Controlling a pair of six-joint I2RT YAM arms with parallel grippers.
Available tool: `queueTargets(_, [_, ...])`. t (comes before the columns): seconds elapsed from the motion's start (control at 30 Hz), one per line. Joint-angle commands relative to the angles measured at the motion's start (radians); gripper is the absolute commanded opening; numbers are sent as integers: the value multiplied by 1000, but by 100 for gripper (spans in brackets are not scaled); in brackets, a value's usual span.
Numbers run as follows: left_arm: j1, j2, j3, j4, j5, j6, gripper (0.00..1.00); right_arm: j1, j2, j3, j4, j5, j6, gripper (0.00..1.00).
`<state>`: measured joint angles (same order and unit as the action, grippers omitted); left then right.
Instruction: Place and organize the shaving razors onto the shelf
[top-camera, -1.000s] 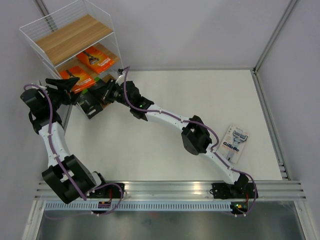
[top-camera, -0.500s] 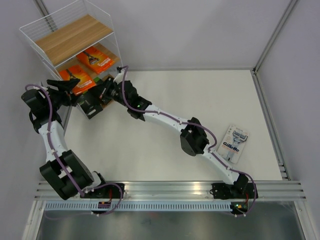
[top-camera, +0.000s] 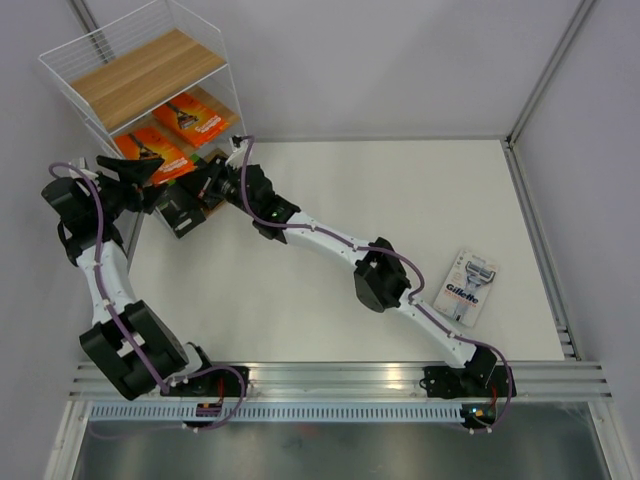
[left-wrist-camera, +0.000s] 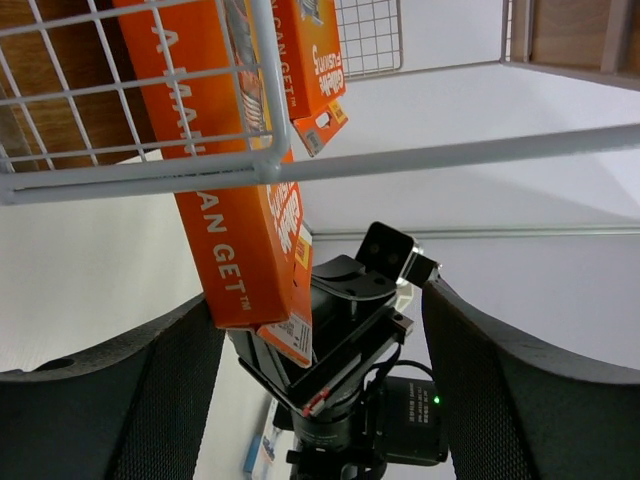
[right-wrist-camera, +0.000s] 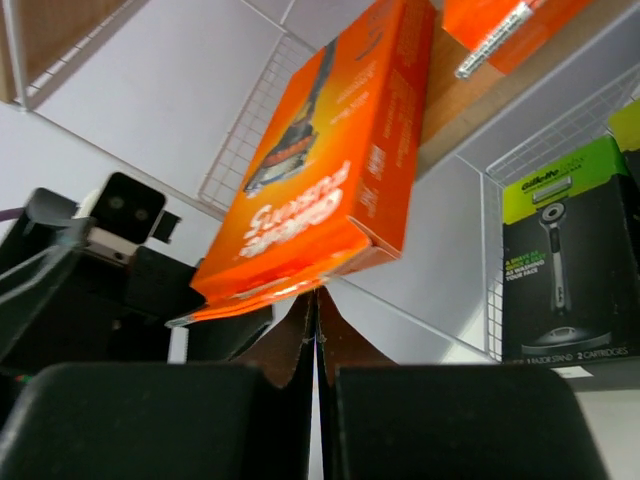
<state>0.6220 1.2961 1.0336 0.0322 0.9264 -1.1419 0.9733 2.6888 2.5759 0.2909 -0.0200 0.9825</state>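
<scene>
The shelf (top-camera: 150, 72) stands at the far left corner. Two orange razor packs lie on its middle board, one at the back (top-camera: 196, 116) and one at the front (top-camera: 152, 150). The front orange pack (right-wrist-camera: 330, 170) overhangs the board's edge. My right gripper (right-wrist-camera: 318, 300) is shut, holding nothing, its tips just under that pack's near edge. My left gripper (left-wrist-camera: 315, 300) is open on either side of the same orange pack (left-wrist-camera: 240, 200), outside the wire frame. A black pack with a lime-green end (right-wrist-camera: 570, 260) sits on the lower tier. The white-and-blue Gillette pack (top-camera: 467, 288) lies on the table at the right.
The shelf's white wire rail (left-wrist-camera: 400, 160) crosses right above my left fingers. Both arms crowd together at the shelf's front; the right arm (top-camera: 330, 240) stretches diagonally across the table. Wall posts rise at the back corners.
My right gripper's fingers have closed fully and that arm has reached a little further toward the shelf. My left gripper has opened slightly wider. The front orange pack sits slightly further in.
</scene>
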Motion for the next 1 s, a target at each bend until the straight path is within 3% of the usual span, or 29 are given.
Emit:
queueTargets(0.0, [-2,-61,-10,18,57,48,83,-1,32,50,22,14,-19,1])
queueTargets(0.37, [1,-104,-33,-146,11,156,85,-2,-24,23,48,29,-58,0])
queueTargets(0.7, [1,-89,49,-150,6,163,82,27,-21,53,37,66,-119,1])
queueTargets(0.97, [1,-4,161,-133,-20,151,79,24,-78,-61,37,51,-134,1])
